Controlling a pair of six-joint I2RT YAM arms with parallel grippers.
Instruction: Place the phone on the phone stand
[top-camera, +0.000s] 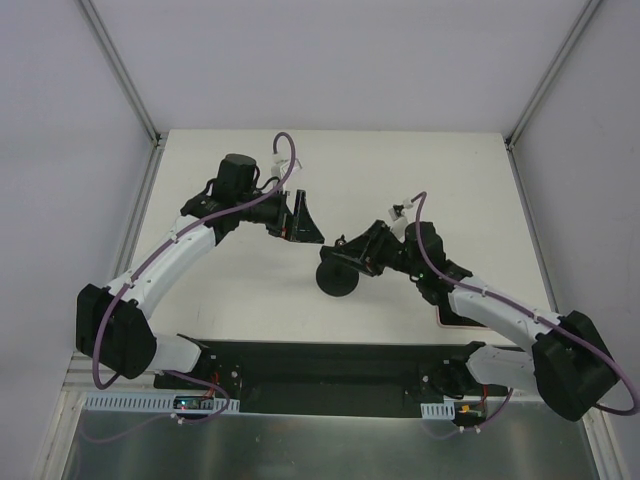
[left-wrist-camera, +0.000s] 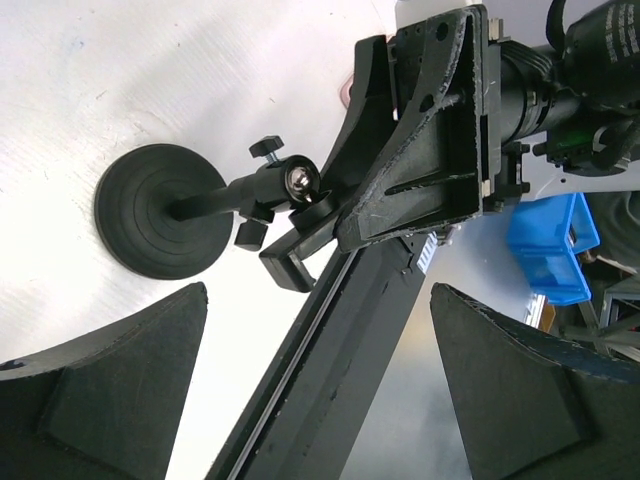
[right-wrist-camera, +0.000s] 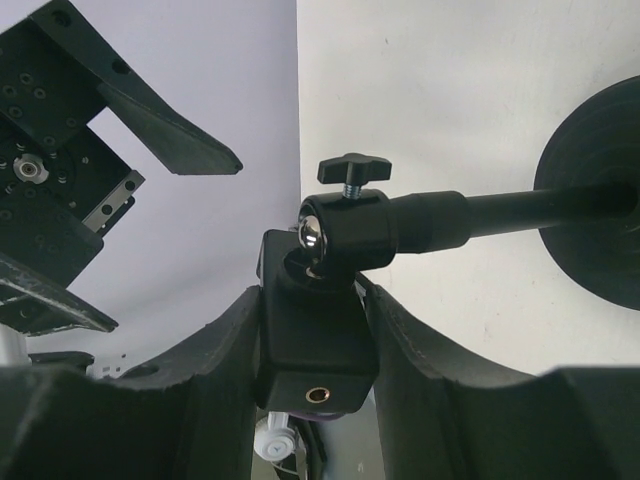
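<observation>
Both jaws of the right gripper (top-camera: 358, 252) are clamped on the head of the phone stand (top-camera: 337, 278), whose disc base sits near the middle of the table (top-camera: 250, 290). At the base's 11 o'clock, the left gripper (top-camera: 298, 215) hangs spread and empty. At 4 o'clock, the phone (top-camera: 447, 319) shows only as a pink-rimmed sliver under the right forearm.

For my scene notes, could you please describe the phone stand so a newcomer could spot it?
On the white table, look just ahead of the right arm. The phone stand is there, its head held in the right gripper. Only it has a round black disc base and thin stem.
</observation>
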